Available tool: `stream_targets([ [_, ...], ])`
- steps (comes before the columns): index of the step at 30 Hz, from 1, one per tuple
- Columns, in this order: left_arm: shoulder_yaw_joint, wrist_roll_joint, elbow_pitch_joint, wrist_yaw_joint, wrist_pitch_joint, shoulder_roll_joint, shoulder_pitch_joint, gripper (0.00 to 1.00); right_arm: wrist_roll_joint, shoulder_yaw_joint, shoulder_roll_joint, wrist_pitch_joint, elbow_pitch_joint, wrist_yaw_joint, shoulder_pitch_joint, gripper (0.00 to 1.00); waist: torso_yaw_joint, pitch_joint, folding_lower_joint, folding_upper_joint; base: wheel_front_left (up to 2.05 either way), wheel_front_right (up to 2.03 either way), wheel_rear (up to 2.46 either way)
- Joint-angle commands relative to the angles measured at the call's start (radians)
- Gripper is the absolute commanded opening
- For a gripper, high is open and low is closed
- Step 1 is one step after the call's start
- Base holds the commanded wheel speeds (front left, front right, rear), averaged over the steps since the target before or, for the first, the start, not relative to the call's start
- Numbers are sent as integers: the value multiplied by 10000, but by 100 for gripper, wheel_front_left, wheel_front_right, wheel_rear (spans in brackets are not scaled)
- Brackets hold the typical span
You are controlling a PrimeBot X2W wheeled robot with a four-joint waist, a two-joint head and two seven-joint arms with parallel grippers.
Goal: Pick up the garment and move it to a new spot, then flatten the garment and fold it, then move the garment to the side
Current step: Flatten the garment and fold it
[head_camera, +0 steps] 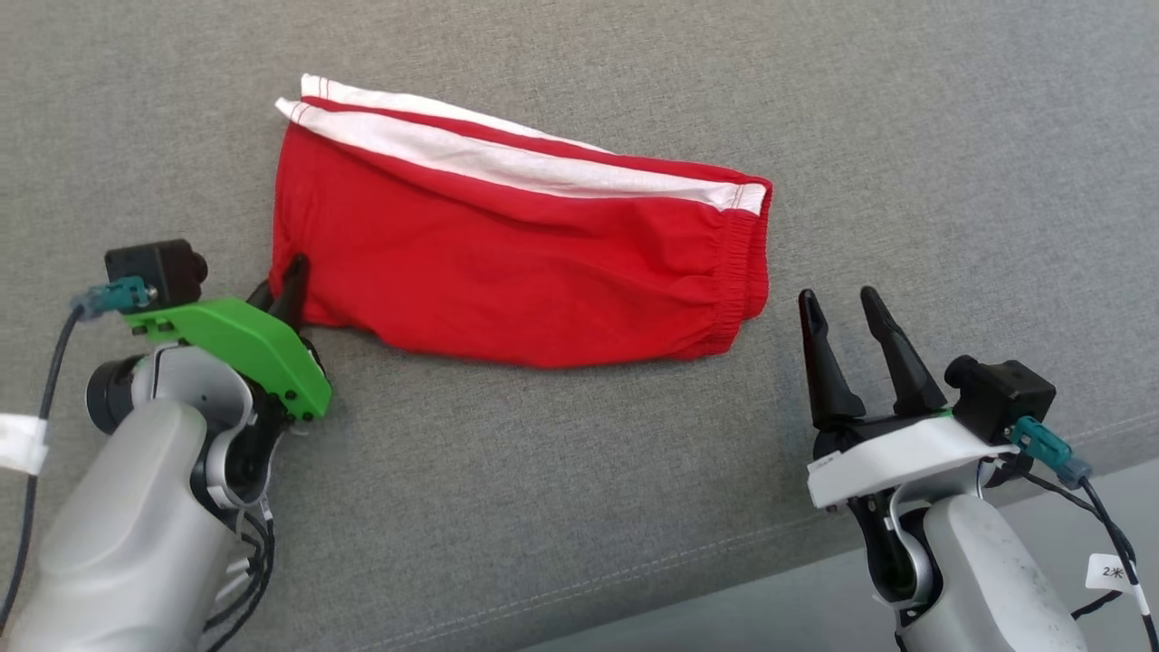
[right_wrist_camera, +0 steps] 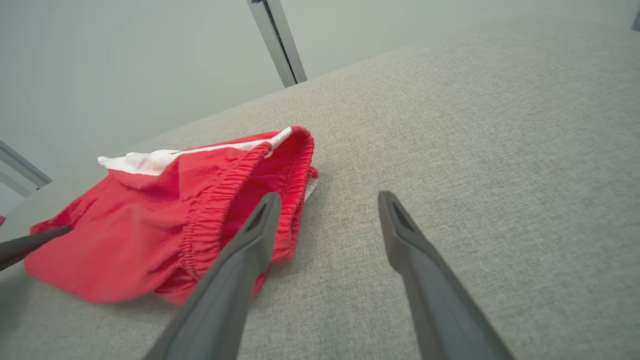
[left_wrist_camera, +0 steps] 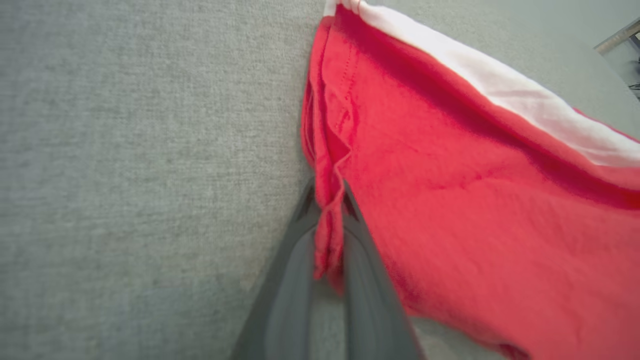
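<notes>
Left hand [head_camera: 288,276] is clamped on the left hem corner of the shorts [head_camera: 525,263], which lie longways left-to-right on the tabletop [head_camera: 579,471], while right hand [head_camera: 838,299] hangs wide open just beside the waistband [head_camera: 747,272] end.

Red shorts [head_camera: 516,263] with a white side stripe and a gathered elastic waistband lay folded over, lightly rumpled, on the grey fabric surface [head_camera: 905,136], waistband to the right.
</notes>
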Motion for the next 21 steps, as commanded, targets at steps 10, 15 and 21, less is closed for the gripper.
stream_targets([
  [10, 79, -13, -2274, 910, -1115, -66, 2372, 0, -772, -705, -25, 80, -55, -4, 589, 100, 882, -722, 0, 0, 0, 0, 0],
  [15, -43, -29, -3156, 1385, -1293, -231, 3274, 0, -1173, -973, -23, 516, -340, -4, 897, 100, 1381, -1063, 0, 0, 0, 0, 0],
  [21, -194, -77, -3329, 1427, -1285, -400, 3520, 100, -1361, -1194, -29, 966, -769, -4, 1143, 100, 1769, -1305, 0, 0, 0, 0, 0],
])
